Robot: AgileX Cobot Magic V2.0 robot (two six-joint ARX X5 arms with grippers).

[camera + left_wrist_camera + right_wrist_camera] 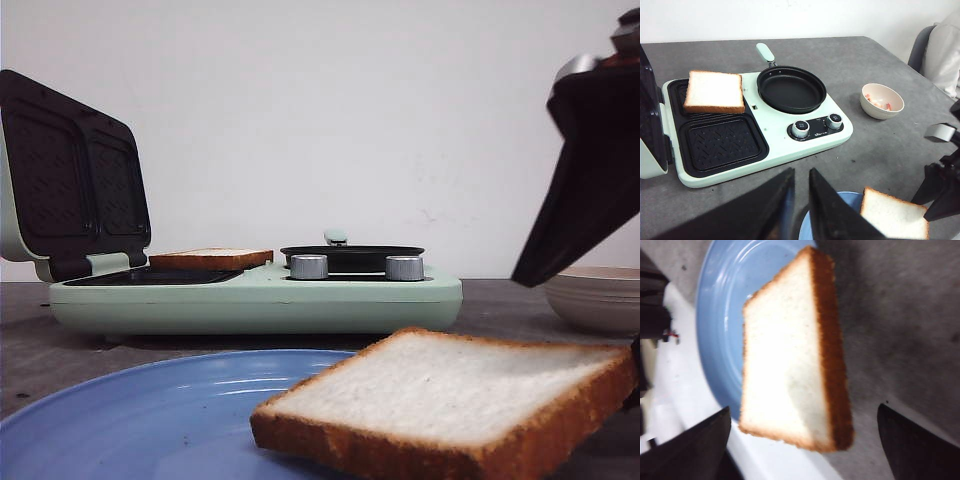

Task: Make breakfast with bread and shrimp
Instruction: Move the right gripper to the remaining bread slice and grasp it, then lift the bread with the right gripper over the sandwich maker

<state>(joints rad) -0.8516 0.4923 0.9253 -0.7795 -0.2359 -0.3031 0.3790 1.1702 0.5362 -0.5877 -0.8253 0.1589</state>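
just ahead of the splayed right pincer (805,440), bread (790,355) overhangs the plate (720,315).

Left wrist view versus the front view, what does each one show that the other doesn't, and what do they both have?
Only the left wrist view shows the orange-red shrimp pieces inside the bowl, the waffle-patterned lower grill wells, the pan's full inside, and the left gripper with its fingers slightly apart. Only the front view shows the ribbed inside of the raised lid. Both show the green breakfast maker, its two knobs, the black pan, one bread slice on the grill, the second slice over the blue plate, and the right gripper.
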